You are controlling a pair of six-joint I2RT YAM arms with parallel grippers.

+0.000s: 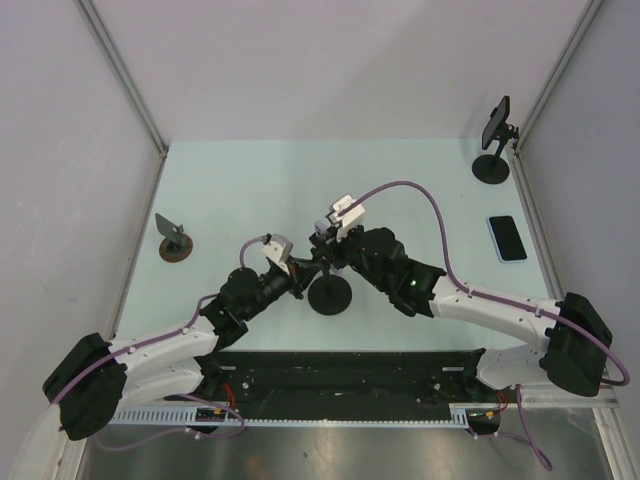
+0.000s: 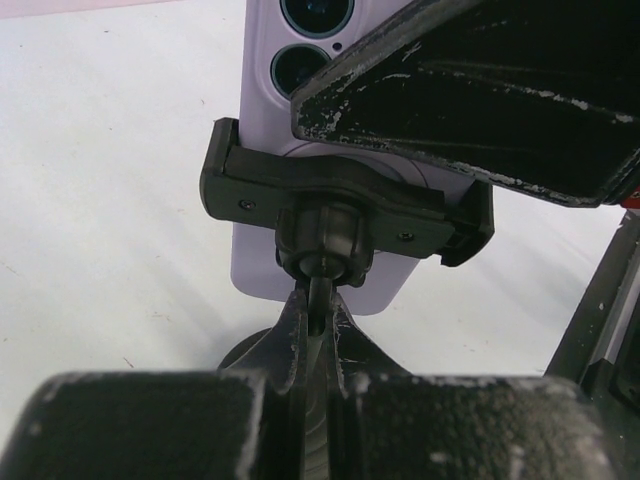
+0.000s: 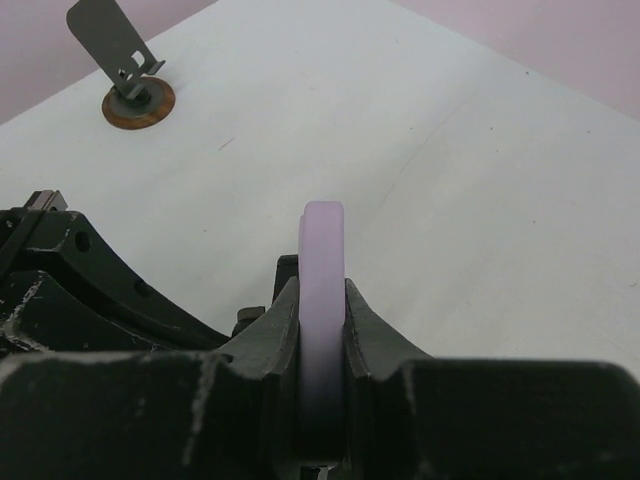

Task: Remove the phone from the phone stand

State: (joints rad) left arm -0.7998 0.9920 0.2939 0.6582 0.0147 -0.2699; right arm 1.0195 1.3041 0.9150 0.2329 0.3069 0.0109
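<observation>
— Pale green worktop, white walls all round. What's that little thing well off to the left of the left jaws?
— An empty stand (image 1: pixel 176 243) on a rusty disc, nothing on it. Not part of this job, I'd say.
— And the left jaws themselves?
— Pressed together on the neck of the phone stand (image 2: pixel 340 205), just under its ball joint, with its round base (image 1: pixel 330 296) below them. My guess is they're pinning it down so it can't lift or tip when the phone gets pulled.
— Where's the phone?
— The lilac phone (image 2: pixel 262 150) sits upright in the stand's cradle, straight ahead of the left jaws. The clamp arms hug both its sides and its camera lenses face them.
— So the right jaws do the pulling?
— Looks that way. They're pinching the phone above the cradle, one pad on each face. They come in from the side opposite the left jaws, which keeps the two arms out of each other's way.
— Out yet?
— No, it's in the clamp. I'd judge it wants a straight lift along the phone's length, since a twist could drag the stand.
— And beyond the right jaws?
— A spare phone (image 1: pixel 507 237) lying flat, well apart from them. Farther back in the corner, a second stand (image 1: pixel 491 168) carries a dark phone (image 1: pixel 497 122).
</observation>
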